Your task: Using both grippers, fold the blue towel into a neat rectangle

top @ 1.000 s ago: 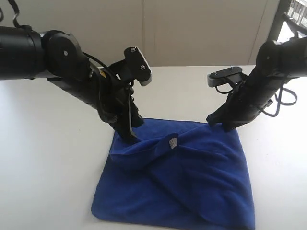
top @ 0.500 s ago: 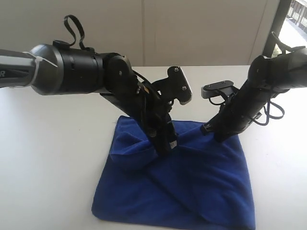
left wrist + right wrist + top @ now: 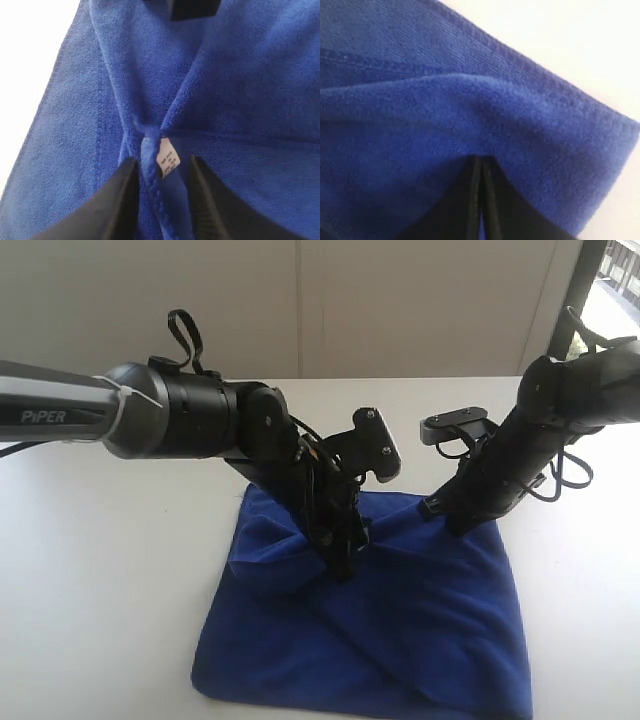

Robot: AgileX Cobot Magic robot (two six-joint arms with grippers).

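The blue towel (image 3: 420, 630) lies rumpled on the white table (image 3: 100, 590), one far corner pulled inward; the fold is only partly made and not yet neat. At that labelled corner the left gripper (image 3: 345, 550) is spread and straddles the hem, while the right gripper (image 3: 452, 522) is pinched closed on the far edge.

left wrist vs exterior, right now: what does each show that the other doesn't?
Left wrist only: a white label on the hem of the blue towel, sitting between the fingers of the left gripper, which stand apart. Exterior only: the towel's full outline on the white table, both arms, and the whole of the right gripper at the towel's far right corner. Both: the blue towel, and the left gripper down at its bunched fold.
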